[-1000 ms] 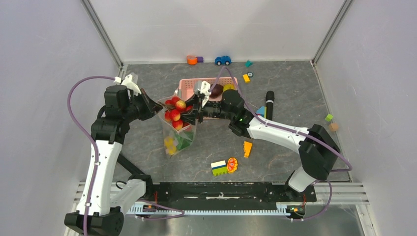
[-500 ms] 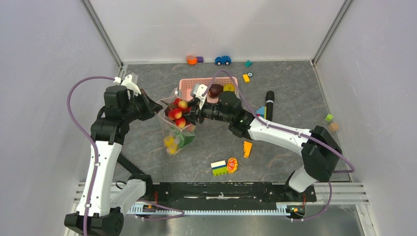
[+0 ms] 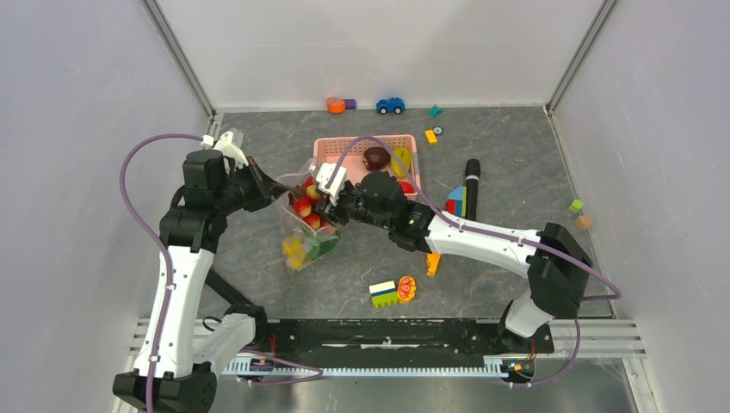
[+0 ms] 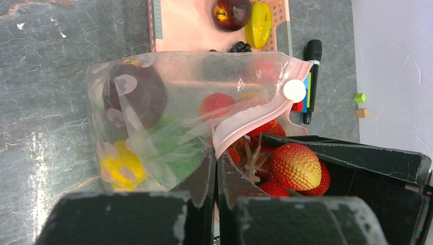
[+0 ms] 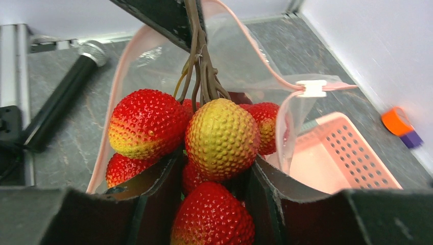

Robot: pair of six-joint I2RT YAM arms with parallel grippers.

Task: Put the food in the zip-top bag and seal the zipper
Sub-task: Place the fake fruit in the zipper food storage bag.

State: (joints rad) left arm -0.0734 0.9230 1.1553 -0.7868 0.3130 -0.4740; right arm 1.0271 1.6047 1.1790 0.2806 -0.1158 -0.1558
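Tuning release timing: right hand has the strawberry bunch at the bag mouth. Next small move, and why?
Probably ease the right hand a little deeper into the zip-top bag before opening. The left hand pinches the zipper, holding the mouth open, but the strawberry bunch looks only at the rim; releasing now may spill it.

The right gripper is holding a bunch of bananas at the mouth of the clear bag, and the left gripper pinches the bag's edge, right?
Not bananas. The right wrist view shows the right gripper holding a bunch of strawberries at the mouth of the clear bag. The left gripper does pinch its edge.
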